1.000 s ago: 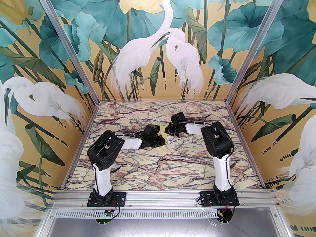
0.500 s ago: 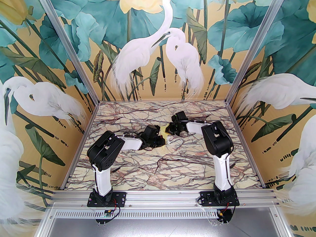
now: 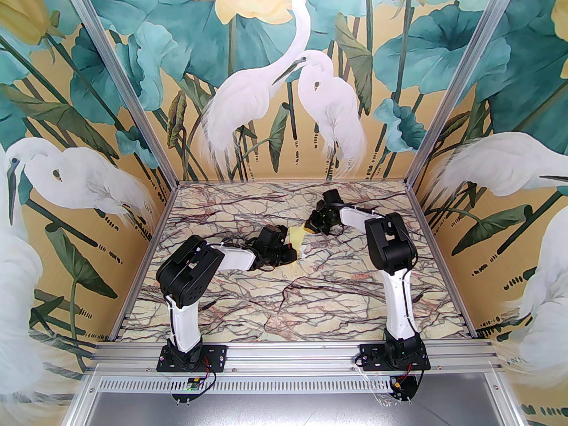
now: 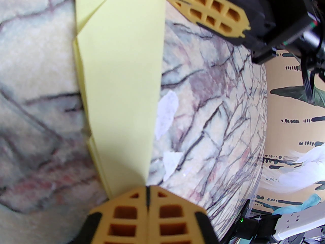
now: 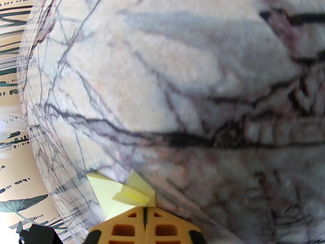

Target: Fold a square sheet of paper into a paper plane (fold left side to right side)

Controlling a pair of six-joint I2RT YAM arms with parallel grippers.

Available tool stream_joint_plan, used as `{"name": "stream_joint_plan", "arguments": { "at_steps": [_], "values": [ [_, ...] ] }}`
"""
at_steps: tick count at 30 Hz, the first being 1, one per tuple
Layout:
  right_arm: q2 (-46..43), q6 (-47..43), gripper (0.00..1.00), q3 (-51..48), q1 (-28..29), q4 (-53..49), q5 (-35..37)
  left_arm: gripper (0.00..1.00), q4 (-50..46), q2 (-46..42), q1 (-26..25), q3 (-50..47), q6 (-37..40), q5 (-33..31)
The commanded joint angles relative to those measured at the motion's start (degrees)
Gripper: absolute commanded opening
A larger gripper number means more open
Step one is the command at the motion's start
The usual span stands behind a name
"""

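The square sheet of paper is now folded into a narrow, pale yellow paper plane (image 3: 295, 237) in the middle of the marble table. My left gripper (image 4: 147, 189) is shut on the plane's (image 4: 122, 85) pointed near end, with layered folds running away from the fingertips. In the top view the left gripper (image 3: 291, 255) sits at the plane's near-left end. My right gripper (image 3: 310, 228) is shut at the far end. In the right wrist view, a creased corner of the plane (image 5: 114, 192) sits pinched at the right gripper (image 5: 145, 210). Its orange fingers (image 4: 215, 11) meet the plane's far corner.
Two small white scraps (image 4: 166, 116) (image 4: 171, 161) lie on the marble table (image 3: 284, 309) just right of the plane. Painted walls close in three sides, and an aluminium rail (image 3: 284, 353) with both arm bases runs along the near edge.
The right gripper has moved back and to the right, drawing the plane's far end with it, so more yellow paper shows between the grippers. The left arm has stayed put.
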Motion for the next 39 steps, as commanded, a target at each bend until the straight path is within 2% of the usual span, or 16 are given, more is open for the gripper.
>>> {"name": "stream_joint_plan", "arguments": {
  "at_steps": [1,10,17,22,26,31,39],
  "values": [
    [3.96,0.25,0.00,2.53,-3.96,-1.58,8.26,0.00,-10.26,1.35,-1.54,-3.21,0.07,1.99],
    [6.16,-0.50,0.00,7.10,-6.88,-3.18,5.91,0.00,-10.69,1.10,-1.58,-2.73,0.15,2.12],
    [-8.14,-0.32,0.00,-8.90,-4.20,8.88,2.63,0.00,-11.05,1.04,-1.59,-1.94,-0.11,1.99],
    [-13.18,0.59,0.00,-16.41,0.68,15.42,0.15,0.00,-11.29,1.11,-1.63,-1.75,-0.11,1.85],
    [-12.23,1.96,0.00,-18.97,3.09,19.20,-2.17,0.00,-11.73,1.24,-1.60,-1.19,-0.02,1.69],
    [-9.55,2.07,0.00,-19.39,3.85,19.13,-2.57,0.00,-12.09,1.26,-1.65,-0.68,0.07,1.71],
    [-5.78,-1.70,0.00,-16.53,3.80,10.76,1.85,0.02,-12.68,-1.25,-1.55,1.53,0.07,2.39]
  ]
}}
